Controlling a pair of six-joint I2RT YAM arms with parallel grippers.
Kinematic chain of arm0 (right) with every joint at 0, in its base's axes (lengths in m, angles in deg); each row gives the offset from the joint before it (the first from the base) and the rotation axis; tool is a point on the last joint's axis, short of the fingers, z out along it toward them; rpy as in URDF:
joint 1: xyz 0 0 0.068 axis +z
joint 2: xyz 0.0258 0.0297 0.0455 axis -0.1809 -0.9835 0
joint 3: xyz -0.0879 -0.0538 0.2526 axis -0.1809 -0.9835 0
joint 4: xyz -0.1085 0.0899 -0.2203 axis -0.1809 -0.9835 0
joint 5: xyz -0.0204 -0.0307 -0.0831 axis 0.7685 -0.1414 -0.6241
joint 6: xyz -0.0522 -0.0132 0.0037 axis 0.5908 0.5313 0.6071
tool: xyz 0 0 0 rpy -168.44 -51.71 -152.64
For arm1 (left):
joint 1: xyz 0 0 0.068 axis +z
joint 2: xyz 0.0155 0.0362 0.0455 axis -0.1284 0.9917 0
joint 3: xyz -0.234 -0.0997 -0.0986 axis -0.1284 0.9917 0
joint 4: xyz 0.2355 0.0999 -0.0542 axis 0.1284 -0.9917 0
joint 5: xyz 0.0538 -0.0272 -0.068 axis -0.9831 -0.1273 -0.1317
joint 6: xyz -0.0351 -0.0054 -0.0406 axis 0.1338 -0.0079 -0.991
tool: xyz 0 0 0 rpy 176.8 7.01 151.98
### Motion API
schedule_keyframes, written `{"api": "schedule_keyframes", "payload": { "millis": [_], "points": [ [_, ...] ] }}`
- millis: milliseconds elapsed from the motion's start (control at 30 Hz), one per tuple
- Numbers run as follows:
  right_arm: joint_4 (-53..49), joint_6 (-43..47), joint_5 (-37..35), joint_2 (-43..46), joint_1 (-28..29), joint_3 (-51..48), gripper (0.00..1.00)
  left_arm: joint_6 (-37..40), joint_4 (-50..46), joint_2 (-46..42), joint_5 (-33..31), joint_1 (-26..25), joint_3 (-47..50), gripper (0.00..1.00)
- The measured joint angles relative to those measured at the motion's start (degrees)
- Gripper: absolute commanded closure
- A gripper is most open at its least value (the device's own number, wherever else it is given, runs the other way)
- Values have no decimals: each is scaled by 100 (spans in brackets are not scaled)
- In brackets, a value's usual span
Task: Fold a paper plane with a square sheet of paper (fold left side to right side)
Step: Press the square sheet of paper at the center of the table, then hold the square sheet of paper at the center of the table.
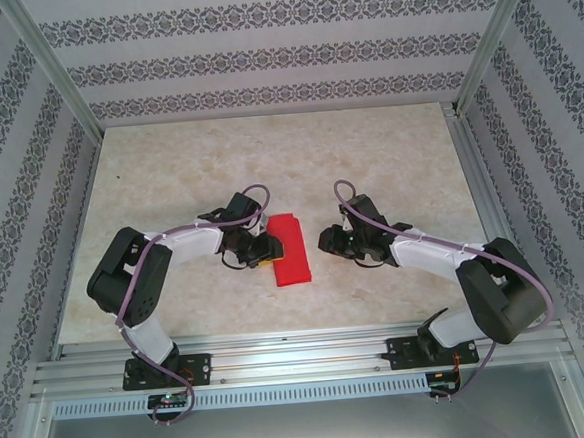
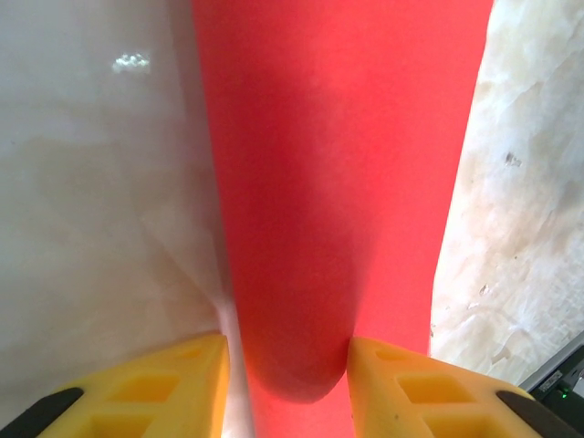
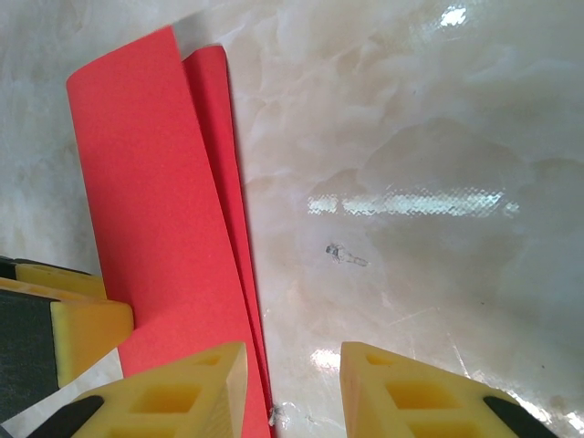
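Observation:
The square sheet of paper lies on the table between the arms, red side up, folded over into a narrow upright rectangle. Its upper layer bulges loosely and the lower layer's edge peeks out on the right. My left gripper is at the sheet's left edge. Its yellow fingers stand apart, and the rounded red fold lies between them. My right gripper hovers just right of the sheet, open, with bare table between its fingers. Its left finger is clear of the paper's right edge. A paper plane is out of view.
The marble-look tabletop stretches behind and to both sides of the sheet. Patterned walls and metal frame posts enclose it. An aluminium rail carrying both arm bases runs along the near edge.

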Motion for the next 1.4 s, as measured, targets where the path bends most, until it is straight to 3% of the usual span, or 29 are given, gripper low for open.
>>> {"api": "schedule_keyframes", "payload": {
  "millis": [1400],
  "points": [
    [96, -11, 46, -186, 243, 2, 68, 151, -153, 168, -42, -114, -221, 61]
  ]
}}
